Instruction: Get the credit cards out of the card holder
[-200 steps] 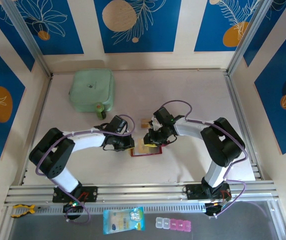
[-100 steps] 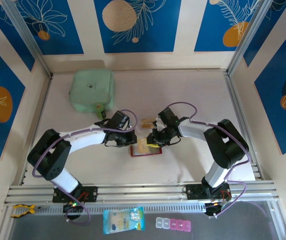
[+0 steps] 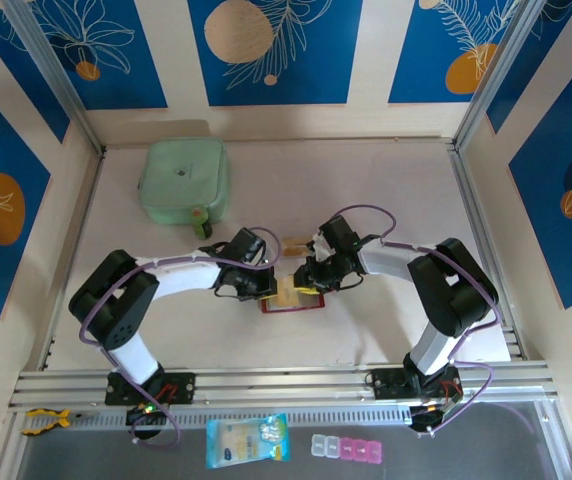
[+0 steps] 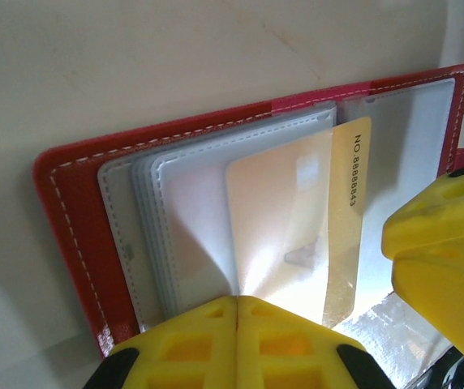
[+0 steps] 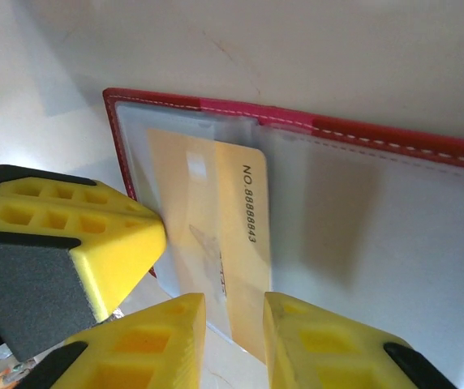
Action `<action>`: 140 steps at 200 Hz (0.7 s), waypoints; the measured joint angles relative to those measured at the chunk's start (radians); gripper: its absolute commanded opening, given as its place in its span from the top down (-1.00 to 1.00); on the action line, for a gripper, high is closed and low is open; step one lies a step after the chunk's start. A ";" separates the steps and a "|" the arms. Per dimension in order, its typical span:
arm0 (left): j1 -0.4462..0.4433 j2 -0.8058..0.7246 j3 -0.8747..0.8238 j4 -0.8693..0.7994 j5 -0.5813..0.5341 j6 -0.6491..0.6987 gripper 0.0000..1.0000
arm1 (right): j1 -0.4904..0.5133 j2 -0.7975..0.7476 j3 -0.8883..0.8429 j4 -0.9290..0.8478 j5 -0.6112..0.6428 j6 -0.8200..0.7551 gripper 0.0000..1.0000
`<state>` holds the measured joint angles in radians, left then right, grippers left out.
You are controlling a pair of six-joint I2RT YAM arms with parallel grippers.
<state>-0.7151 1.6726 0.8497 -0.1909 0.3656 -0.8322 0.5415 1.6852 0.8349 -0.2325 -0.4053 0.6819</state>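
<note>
The red card holder (image 3: 292,300) lies open on the table between both arms, its greyish clear pockets (image 4: 191,203) fanned out. A yellow-orange credit card (image 4: 347,203) printed "NO.8888843" sticks partway out of a pocket (image 5: 244,235). My left gripper (image 4: 238,301) is shut, pinching a clear pocket leaf at the wallet's near edge (image 3: 264,286). My right gripper (image 5: 236,328) stands open, its fingers (image 5: 317,344) on either side of the card's protruding end (image 3: 307,282). Its yellow finger also shows in the left wrist view (image 4: 447,243).
A second yellow card (image 3: 293,243) lies loose on the table just behind the wallet. A pale green pouch (image 3: 184,180) sits at the back left. Below the front rail are a blue-white packet (image 3: 248,440), little pink-and-clear boxes (image 3: 346,448) and a yellow clamp (image 3: 44,418).
My left gripper has slid right onto the wallet's left edge. My right gripper has barely moved.
</note>
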 measured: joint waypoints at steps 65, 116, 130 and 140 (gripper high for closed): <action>0.000 0.001 0.000 0.000 0.000 0.001 0.90 | -0.005 0.027 -0.014 0.023 -0.019 0.000 0.48; 0.000 0.001 0.000 0.000 0.000 0.001 0.91 | -0.006 0.049 -0.020 0.056 -0.042 0.004 0.48; 0.000 0.001 0.000 0.000 0.000 0.001 0.91 | -0.006 0.049 -0.024 0.066 -0.050 0.008 0.49; 0.000 0.001 0.000 0.000 0.000 0.001 0.91 | -0.006 0.049 -0.027 0.072 -0.056 0.008 0.50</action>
<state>-0.7151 1.6733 0.8497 -0.1905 0.3656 -0.8314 0.5350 1.7340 0.8082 -0.1608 -0.4614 0.6899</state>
